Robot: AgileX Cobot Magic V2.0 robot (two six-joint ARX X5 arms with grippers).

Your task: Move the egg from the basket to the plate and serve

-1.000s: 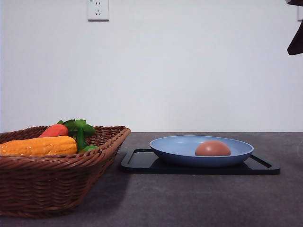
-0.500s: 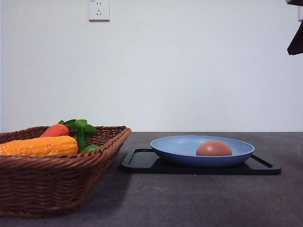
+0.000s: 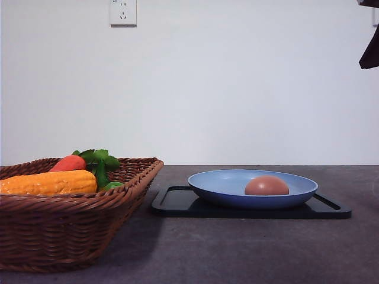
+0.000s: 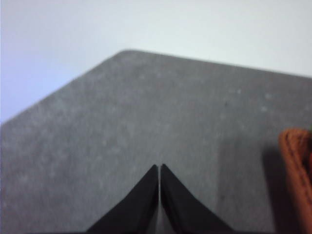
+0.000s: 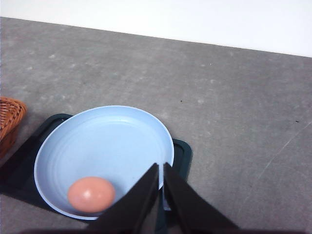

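The pinkish-brown egg (image 3: 266,186) (image 5: 91,194) lies in the light-blue plate (image 3: 219,186) (image 5: 102,146), toward its right side in the front view. The plate rests on a black tray (image 3: 177,204) (image 5: 19,165). The brown wicker basket (image 3: 59,231) (image 5: 7,117) (image 4: 297,165) stands at the front left. My right gripper (image 5: 161,166) hangs above the plate's edge, fingers together and empty. My left gripper (image 4: 159,166) hovers over bare grey table beside the basket's rim, shut with nothing in it.
A yellow-orange corn cob (image 3: 47,182) and an orange-red carrot (image 3: 68,163) with green leaves (image 3: 98,158) lie in the basket. A dark piece of the right arm (image 3: 370,53) shows at the upper right. A wall outlet (image 3: 122,12) sits high behind. Grey table (image 3: 249,248) stretches in front.
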